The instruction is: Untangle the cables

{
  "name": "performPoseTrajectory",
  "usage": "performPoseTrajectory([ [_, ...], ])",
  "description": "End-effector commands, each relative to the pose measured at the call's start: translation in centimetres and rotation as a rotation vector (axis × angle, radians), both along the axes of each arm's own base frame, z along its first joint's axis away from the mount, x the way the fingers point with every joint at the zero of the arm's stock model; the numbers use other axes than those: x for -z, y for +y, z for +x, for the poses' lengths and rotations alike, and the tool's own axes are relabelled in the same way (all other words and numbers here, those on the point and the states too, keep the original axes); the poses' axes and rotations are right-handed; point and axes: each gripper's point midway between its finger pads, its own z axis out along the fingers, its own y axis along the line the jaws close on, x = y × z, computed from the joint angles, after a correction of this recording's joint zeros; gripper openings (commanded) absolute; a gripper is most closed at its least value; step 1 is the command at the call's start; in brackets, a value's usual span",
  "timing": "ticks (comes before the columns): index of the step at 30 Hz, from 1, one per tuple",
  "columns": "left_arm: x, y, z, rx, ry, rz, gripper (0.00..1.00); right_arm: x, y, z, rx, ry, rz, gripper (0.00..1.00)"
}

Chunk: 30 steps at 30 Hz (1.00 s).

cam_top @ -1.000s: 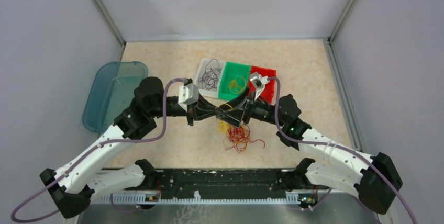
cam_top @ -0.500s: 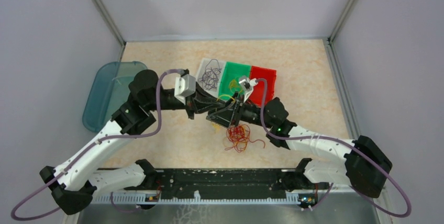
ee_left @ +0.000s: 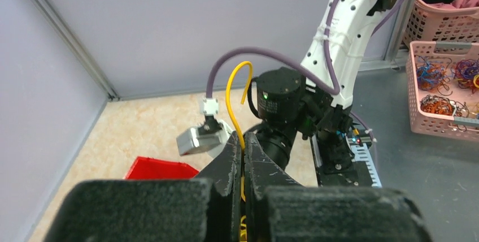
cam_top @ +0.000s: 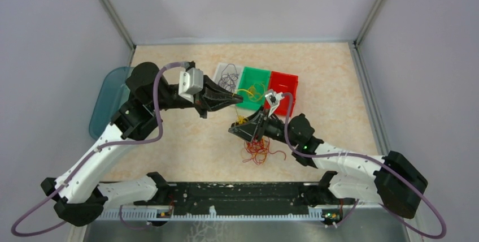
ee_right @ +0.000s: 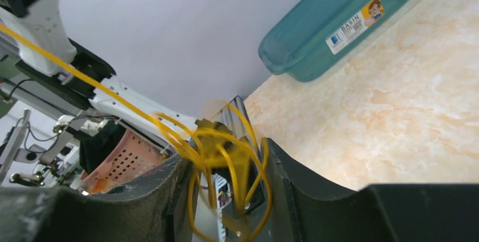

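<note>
In midair, left fingers (ee_left: 229,163) pinch thin yellow cable (ee_left: 227,98); right fingers (ee_right: 169,191) are open around its loops (ee_right: 217,140).

Fig.: My left arm (cam_top: 99,157) and right arm (cam_top: 350,163): white shells, black joints, purple cable (cam_top: 159,112) along each, grey wrist camera (cam_top: 190,82), black left gripper (ee_left: 243,143) and right gripper (ee_right: 226,160).

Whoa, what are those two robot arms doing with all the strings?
They're untangling cables. The left gripper is shut on one yellow cable and holds it up near the green tray. The right gripper is partly open around a yellow tangle, and the cable seems stretched between the two. A pile of red cables lies on the table, not yet sorted.
</note>
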Motion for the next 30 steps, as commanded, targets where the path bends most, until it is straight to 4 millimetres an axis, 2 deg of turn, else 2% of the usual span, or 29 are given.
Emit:
performPoseTrajectory([
  [1,-4.9,0.8,-1.0,0.018,-0.123,-0.089,0.0,1.9,-0.5,0.1,0.031,0.009,-0.04,0.44],
  [5,-6.2,1.0,-1.1,0.016,-0.154,-0.101,0.0,3.2,-1.1,-0.1,0.046,0.023,-0.063,0.44],
  [8,-6.3,1.0,-1.1,0.015,-0.162,-0.098,0.0,2.8,-1.6,-0.2,0.059,0.021,-0.059,0.47],
  [14,-5.1,1.0,-1.0,0.015,-0.164,-0.073,0.0,-1.2,-3.7,-0.6,0.116,-0.06,-0.026,0.61],
  [19,-4.6,1.0,-1.1,0.019,-0.167,-0.065,0.0,-5.0,-5.8,-1.8,0.142,-0.125,0.046,0.65],
  [24,-4.5,0.9,-1.1,0.024,-0.161,-0.063,0.0,-6.6,-5.8,-2.1,0.132,-0.151,0.057,0.65],
  [30,-4.6,0.9,-1.1,0.027,-0.16,-0.066,0.0,-7.6,-6.0,-0.9,0.196,-0.152,0.056,0.62],
])
